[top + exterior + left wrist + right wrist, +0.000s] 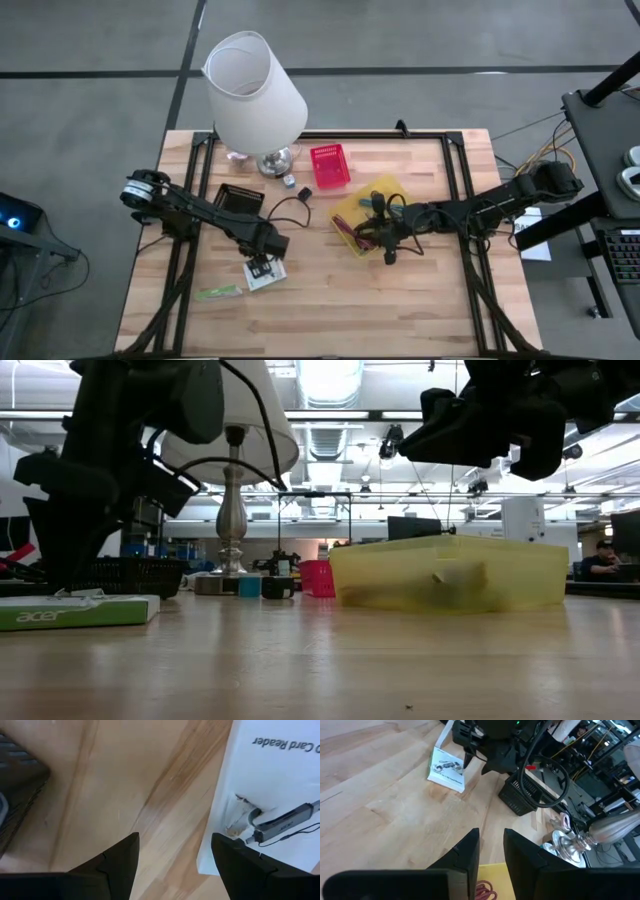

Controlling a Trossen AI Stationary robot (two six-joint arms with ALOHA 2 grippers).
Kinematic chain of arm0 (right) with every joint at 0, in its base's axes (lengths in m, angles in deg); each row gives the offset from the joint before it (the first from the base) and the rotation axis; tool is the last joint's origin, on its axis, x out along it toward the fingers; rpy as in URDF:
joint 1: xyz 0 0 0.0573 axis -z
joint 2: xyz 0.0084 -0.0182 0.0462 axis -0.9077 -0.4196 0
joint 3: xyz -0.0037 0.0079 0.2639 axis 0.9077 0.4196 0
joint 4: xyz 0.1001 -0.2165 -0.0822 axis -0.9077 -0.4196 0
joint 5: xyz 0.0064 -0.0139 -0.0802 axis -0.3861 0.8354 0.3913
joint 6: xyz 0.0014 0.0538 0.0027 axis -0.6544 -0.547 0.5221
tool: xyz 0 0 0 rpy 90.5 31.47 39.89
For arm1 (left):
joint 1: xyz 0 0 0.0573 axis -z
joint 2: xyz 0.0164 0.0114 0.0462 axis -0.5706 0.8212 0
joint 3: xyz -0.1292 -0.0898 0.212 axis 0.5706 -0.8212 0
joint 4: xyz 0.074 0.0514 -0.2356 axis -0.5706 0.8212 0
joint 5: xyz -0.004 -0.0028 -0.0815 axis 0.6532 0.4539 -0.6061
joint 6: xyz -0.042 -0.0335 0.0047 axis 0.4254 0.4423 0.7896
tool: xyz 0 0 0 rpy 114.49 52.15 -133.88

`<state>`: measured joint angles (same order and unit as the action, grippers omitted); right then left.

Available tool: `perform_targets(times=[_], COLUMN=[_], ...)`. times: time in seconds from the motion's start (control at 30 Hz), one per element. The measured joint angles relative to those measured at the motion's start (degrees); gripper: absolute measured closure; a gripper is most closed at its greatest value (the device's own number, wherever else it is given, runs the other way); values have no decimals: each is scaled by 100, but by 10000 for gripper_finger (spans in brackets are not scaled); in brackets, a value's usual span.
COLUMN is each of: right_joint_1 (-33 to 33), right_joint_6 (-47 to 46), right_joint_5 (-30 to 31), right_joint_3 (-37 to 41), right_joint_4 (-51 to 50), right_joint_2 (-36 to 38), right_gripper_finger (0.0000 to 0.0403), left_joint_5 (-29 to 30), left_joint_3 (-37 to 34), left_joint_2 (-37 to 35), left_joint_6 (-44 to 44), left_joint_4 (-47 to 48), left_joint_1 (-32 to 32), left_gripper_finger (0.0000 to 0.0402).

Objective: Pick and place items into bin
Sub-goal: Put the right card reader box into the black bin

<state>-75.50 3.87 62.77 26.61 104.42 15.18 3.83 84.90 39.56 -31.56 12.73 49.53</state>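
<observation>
White card packet on the wooden desk under the left pincer, fingers apart; right pincer, fingers narrowly parted and empty, above the yellow bin.

- The white card packet runs off the left wrist view's edge, its printed title clipped.
- The yellow bin has cloudy walls that blur its contents.
- The lamp is partly blocked by a dark arm.

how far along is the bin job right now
Partly done: the yellow bin already holds maroon ties. Right gripper hovers above it, empty. Left gripper is open beside the white card reader packet, not gripping it. The packet and the green strip are left on the table.
</observation>
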Motion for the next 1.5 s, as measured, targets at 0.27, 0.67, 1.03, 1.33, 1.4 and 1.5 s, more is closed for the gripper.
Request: perform_targets(times=[0.27,0.67,1.03,1.33,1.4,1.5], right_joint_1=[0,0,0,0,0,0], right_joint_6=[0,2,81,85,86,93], right_joint_5=[11,12,13,11,13,12], right_joint_3=[0,1,2,0,0,0], right_joint_4=[1,3,3,5,3,5], right_joint_2=[0,0,0,0,0,-2], right_gripper_finger=[332,328,330,334,335,337], left_joint_5=[0,2,588,299,160,14], left_joint_3=[9,25,25,25,25,25], left_joint_2=[0,-12,-52,-52,-52,-87], left_joint_6=[-167,-434,-799,-1082,-1081,-1132], left_joint_4=[-136,-477,-687,-1126,-1126,-1119], left_joint_1=[0,0,-13,-9,-9,-7], left_gripper_finger=[171,171,171,171,171,171])
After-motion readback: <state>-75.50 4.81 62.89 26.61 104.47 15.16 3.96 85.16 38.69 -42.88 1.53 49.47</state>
